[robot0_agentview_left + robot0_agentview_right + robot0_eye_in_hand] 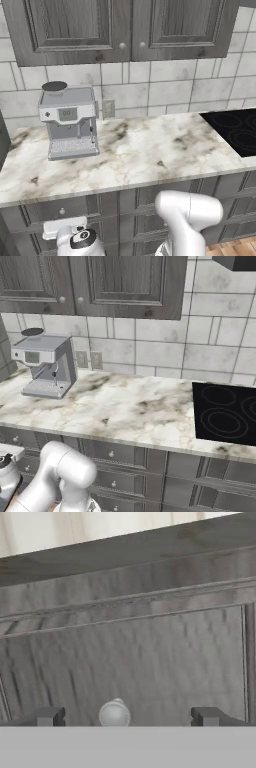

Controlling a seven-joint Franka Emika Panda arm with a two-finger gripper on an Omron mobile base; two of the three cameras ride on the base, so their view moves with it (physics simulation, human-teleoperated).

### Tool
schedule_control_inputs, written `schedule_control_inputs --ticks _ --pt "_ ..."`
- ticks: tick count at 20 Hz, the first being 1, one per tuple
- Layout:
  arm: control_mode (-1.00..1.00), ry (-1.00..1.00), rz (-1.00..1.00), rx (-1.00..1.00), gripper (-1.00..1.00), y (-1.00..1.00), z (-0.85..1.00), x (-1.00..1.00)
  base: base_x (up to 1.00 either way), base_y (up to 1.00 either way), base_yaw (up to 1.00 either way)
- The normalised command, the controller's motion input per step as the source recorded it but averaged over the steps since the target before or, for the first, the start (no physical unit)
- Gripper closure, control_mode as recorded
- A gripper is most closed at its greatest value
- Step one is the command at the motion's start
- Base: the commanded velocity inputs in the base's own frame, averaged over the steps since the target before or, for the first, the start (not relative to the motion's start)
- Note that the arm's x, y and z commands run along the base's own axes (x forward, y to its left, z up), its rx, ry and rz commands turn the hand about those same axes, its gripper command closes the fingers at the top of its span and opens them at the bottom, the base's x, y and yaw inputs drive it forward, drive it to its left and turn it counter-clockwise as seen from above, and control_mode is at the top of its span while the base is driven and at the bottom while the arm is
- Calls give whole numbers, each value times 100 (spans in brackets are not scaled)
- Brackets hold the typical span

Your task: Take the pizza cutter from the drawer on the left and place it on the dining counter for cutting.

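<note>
The dark grey wood-grain drawer (150, 662) is shut, hiding its contents. Its small round silver knob (114, 714) sits between the spread fingertips of the gripper (125, 717), nearer the left one; contact cannot be determined.

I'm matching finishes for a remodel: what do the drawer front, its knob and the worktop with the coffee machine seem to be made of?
The drawer front looks like dark grey stained wood, matt, with streaky grain and raised panel moulding. Its knob seems polished silver metal, with a soft sheen. The worktop looks like polished white marble with grey-brown veins, though it could be imitation stone.
</note>
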Motion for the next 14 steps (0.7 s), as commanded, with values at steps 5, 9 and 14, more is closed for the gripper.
schedule_control_inputs --ticks 5,9,14 --pt "-100 0 0 0 -100 12 -25 27 0 0 0" --pt "-100 0 0 0 -100 19 -28 27 0 0 0" --pt "-100 0 0 0 -100 8 -34 13 0 0 0"
